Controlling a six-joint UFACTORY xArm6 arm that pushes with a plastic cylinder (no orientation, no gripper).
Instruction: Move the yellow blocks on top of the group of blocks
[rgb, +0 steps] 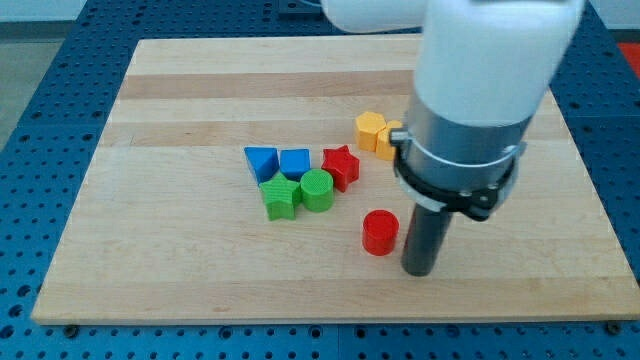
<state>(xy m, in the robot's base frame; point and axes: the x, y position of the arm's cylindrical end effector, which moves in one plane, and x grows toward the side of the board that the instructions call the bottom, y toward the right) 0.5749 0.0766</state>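
Two yellow blocks sit at the view's upper middle: a yellow hexagon block and a second yellow block touching it on the right, partly hidden behind the arm. A group sits left of centre: a blue triangular block, a blue block, a red star, a green star and a green cylinder. A red cylinder stands apart, lower right of the group. My tip rests on the board just right of the red cylinder, below the yellow blocks.
The wooden board lies on a blue perforated table. The arm's white and grey body fills the view's upper right and covers part of the board behind it.
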